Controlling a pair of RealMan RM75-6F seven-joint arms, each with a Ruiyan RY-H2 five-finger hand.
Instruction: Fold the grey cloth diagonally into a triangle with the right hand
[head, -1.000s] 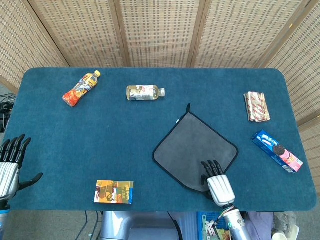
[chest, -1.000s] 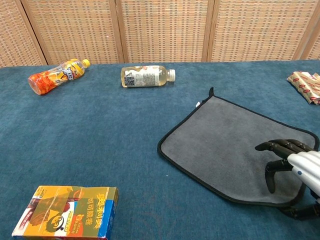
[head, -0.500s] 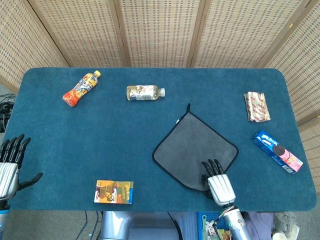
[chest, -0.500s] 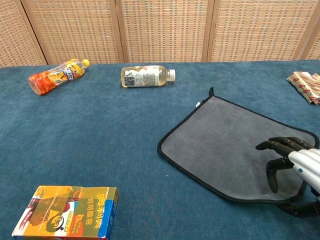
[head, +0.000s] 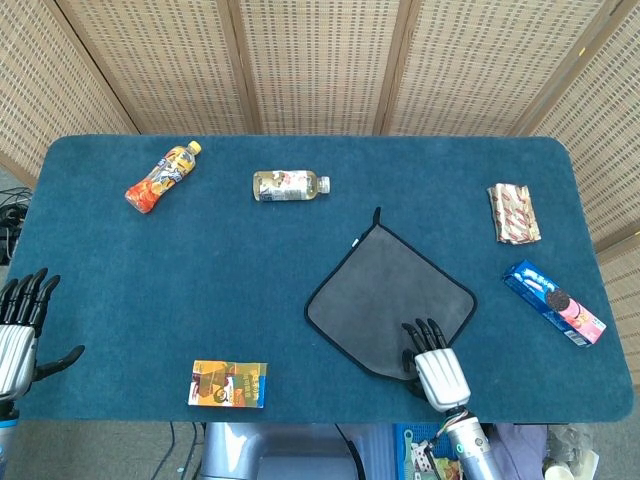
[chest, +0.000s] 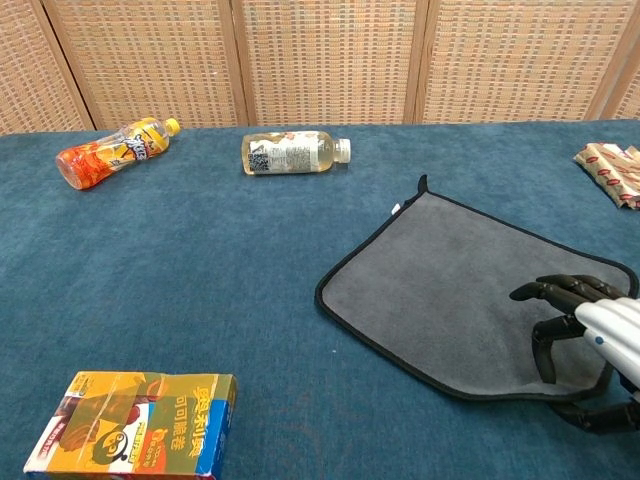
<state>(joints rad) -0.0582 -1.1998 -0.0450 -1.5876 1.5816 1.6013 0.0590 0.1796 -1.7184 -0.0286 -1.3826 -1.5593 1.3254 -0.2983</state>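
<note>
Right hand (chest: 590, 325) at the near corner of the grey cloth (head: 392, 298), fingers (chest: 553, 294) curved down over the corner with the thumb below the hem; it looks to be pinching the edge, though contact is hard to confirm. Cloth lies flat, unfolded, right of centre on the bench (head: 250, 280). Left hand (head: 20, 335) spread, holding nothing, at the left edge. Versus a second ago: the right hand has closed slightly; the cloth's near corner looks pulled in.

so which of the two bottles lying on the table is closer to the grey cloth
The clear bottle with pale yellow drink and a white cap; the orange bottle lies further left of the grey cloth.
</note>
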